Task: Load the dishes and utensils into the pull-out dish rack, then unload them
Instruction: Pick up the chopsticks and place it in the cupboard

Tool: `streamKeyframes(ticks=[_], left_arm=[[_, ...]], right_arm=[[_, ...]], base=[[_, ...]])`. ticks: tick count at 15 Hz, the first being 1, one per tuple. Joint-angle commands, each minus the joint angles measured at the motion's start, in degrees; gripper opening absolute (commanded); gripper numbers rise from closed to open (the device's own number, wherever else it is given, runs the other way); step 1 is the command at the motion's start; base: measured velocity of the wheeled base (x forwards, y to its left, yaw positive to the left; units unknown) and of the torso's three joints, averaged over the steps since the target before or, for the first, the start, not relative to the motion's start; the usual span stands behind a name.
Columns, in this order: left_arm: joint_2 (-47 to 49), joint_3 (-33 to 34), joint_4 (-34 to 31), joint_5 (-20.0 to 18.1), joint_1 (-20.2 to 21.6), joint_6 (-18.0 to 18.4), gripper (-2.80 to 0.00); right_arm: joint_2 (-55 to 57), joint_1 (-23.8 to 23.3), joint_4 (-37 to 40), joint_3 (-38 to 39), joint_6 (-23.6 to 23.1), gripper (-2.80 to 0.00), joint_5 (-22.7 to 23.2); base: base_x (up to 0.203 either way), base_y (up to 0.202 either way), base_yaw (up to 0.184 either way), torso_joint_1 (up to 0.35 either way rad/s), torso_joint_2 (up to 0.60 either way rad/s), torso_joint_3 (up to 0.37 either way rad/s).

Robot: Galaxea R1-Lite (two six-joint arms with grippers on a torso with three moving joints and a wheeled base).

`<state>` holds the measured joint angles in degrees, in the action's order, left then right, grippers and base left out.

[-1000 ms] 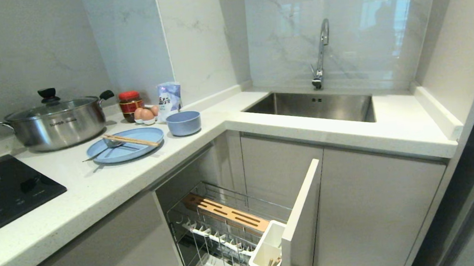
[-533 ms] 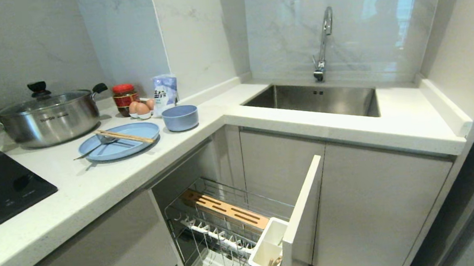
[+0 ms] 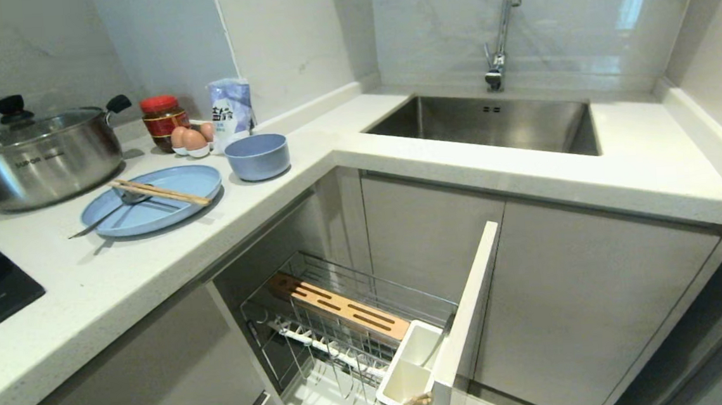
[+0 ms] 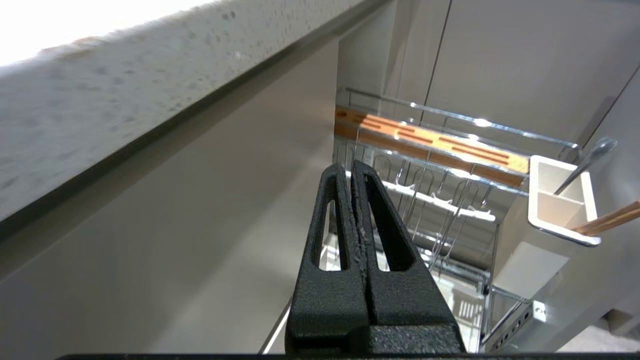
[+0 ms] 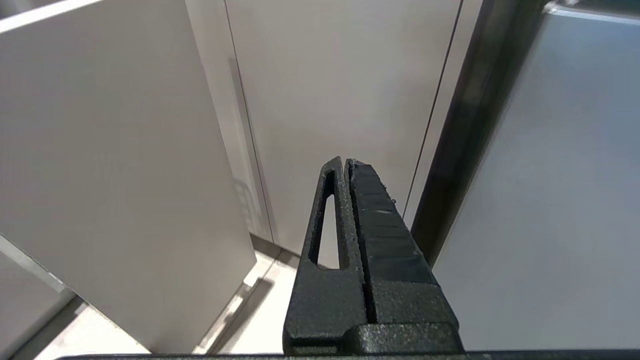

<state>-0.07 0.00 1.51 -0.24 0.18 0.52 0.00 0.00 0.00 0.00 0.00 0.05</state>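
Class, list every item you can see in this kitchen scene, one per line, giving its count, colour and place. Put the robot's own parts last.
Plate: one, pale blue, on the counter.
Chopsticks: two, light wood, lying across the plate.
Spoon: one, silver, on the plate, handle over its rim.
Bowl: one, pale blue, beside the plate.
Pot: one, steel, lidded, behind the plate.
Jar: one, red lid, by the wall.
Eggs: three, brown, beside the jar.
Packet: one, white-blue, by the wall.
Sink: one, steel, under the tap.
Dish rack: one, chrome wire, pulled out below the counter.
Caddy: one, white, at the rack's front.
Left gripper: black, shut, facing the rack.
Right gripper: black, shut, facing cabinet doors.
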Motion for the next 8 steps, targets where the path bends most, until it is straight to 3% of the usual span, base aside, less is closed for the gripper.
streamKeyframes(ticks=[1,8], left_arm=[[0.07,0.7,0.07,-0.02,-0.01,0.0,-2.8],[0.07,0.7,0.02,-0.02,-0.01,0.09,-2.8]], right_arm=[[0.0,0.0,0.0,0.0,0.0,-2.8,0.03],[0.0,0.0,0.0,0.0,0.0,-2.8,0.04]], base=[[0.0,0.0,0.0,0.003,0.01,-0.207],[0.0,0.0,0.0,0.004,0.0,-0.197]])
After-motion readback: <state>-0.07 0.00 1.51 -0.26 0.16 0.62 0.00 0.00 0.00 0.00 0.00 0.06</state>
